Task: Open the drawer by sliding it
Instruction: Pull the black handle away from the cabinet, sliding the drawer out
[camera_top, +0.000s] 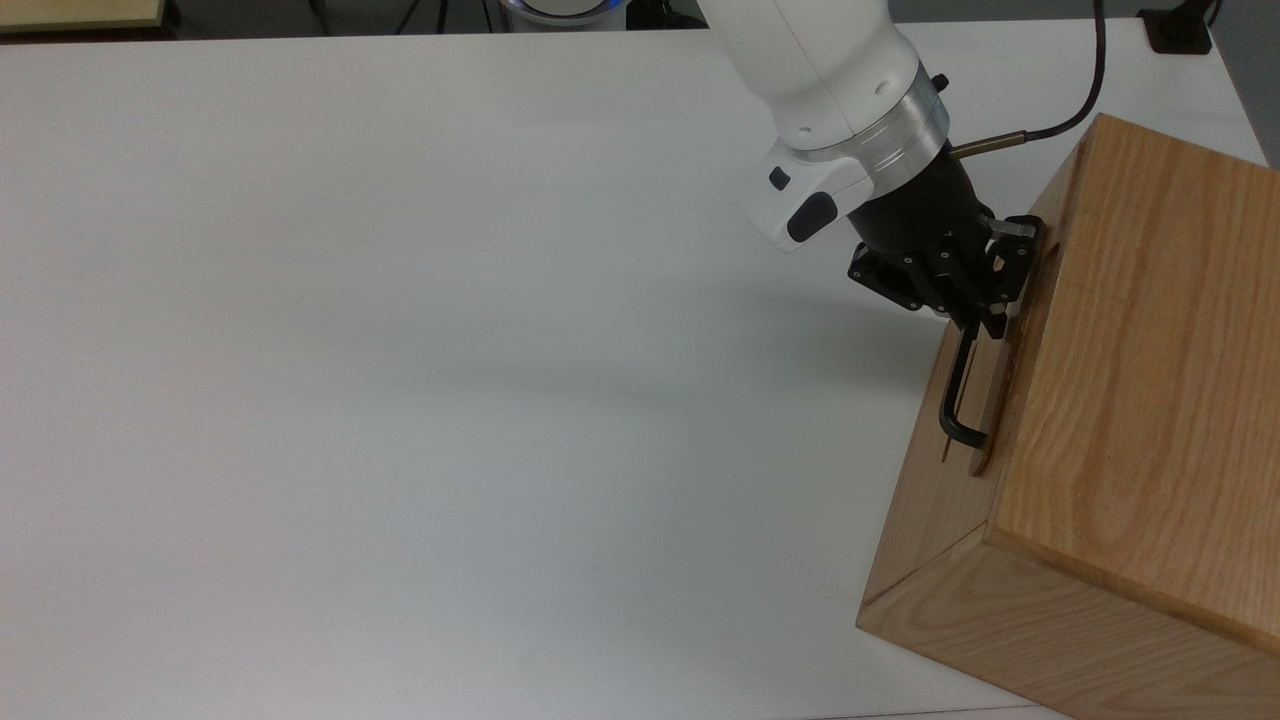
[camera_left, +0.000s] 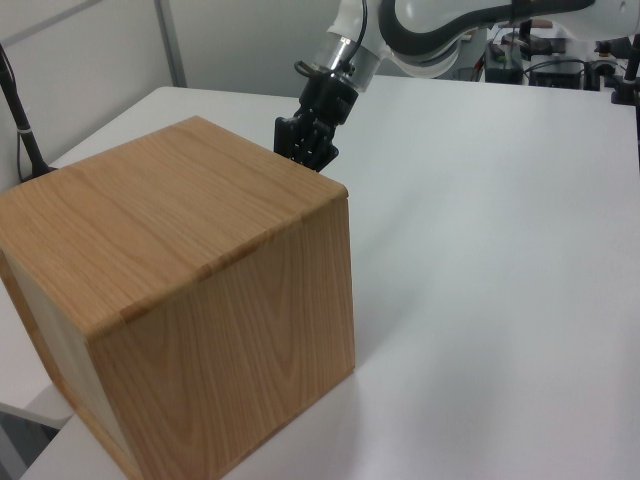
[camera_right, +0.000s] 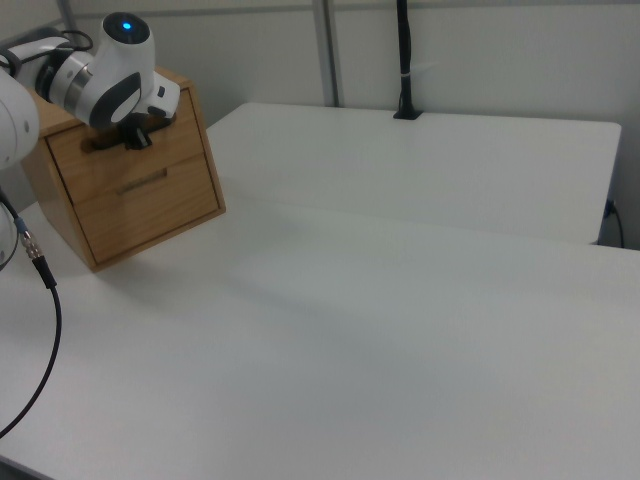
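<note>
Currently the gripper (camera_top: 992, 285) sits near the middle of the handle (camera_top: 958, 395) on the drawer (camera_top: 1003, 385), near the table's (camera_top: 400, 350) right edge in the top view — whether its fingers clamp the bar cannot be told. Pull straight outward, square to the front panel — avoid dragging the cabinet (camera_top: 1130, 400).

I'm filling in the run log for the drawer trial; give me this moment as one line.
phase: at handle | gripper: near the middle of the black handle | drawer: front panel nearly flush with cabinet | table: white
</note>
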